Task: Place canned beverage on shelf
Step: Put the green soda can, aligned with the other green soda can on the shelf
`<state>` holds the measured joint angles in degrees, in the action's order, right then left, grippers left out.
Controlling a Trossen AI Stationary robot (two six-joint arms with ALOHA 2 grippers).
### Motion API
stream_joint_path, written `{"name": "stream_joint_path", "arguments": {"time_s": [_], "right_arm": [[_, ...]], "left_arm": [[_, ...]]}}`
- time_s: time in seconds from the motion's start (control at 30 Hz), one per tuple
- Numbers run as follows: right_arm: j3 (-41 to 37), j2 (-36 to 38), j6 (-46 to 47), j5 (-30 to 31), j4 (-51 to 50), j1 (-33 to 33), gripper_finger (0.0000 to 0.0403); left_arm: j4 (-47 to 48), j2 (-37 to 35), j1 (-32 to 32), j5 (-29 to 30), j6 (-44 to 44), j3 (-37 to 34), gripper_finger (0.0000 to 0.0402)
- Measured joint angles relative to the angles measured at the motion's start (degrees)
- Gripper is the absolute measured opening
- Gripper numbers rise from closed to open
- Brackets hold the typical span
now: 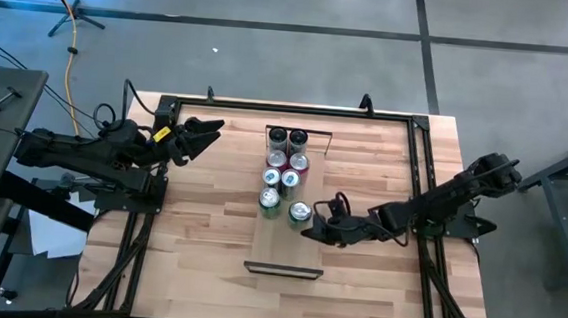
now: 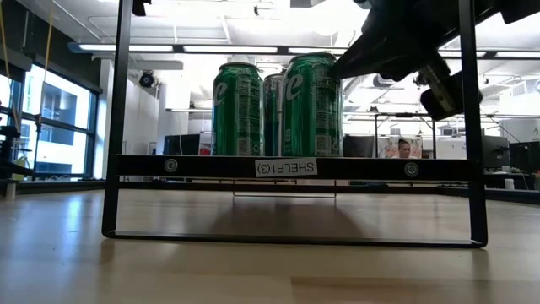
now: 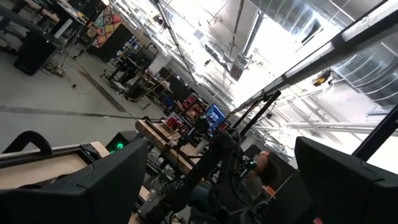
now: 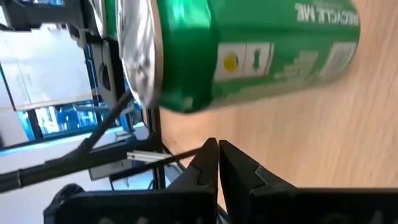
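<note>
1. A butcher-block tabletop carries a long narrow shelf of pale wood at its middle, with thin dark metal frames at both short ends.
2. In the low view, the near frame bears a white label reading "SHELF1(3)".
3. Eight cans stand upright in two rows on the far half of the shelf: dark-topped ones at the far end, red ones in the middle, green ones nearest the bare half.
4. The nearest green can stands on the shelf's right edge, the last in its row.
5. The right gripper sits just beside that green can, low over the table at the shelf's right side. In the right wrist view its two dark fingers are pressed together with nothing between them, and the can lies just beyond the tips, apart from them.
6. The left gripper hovers near the table's far left corner, well apart from the shelf, its fingers spread wide and holding nothing.
</note>
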<state>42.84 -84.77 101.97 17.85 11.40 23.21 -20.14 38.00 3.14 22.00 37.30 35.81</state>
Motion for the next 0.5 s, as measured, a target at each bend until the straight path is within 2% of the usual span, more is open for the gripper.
{"name": "stream_joint_path", "arguments": {"time_s": [0.5], "right_arm": [[-0.01, 0.00, -0.89, -0.12, -2.51, -3.57, 0.0000]], "left_arm": [[-0.02, 0.00, 0.00, 0.00, 1.61, 0.00, 0.0365]]}}
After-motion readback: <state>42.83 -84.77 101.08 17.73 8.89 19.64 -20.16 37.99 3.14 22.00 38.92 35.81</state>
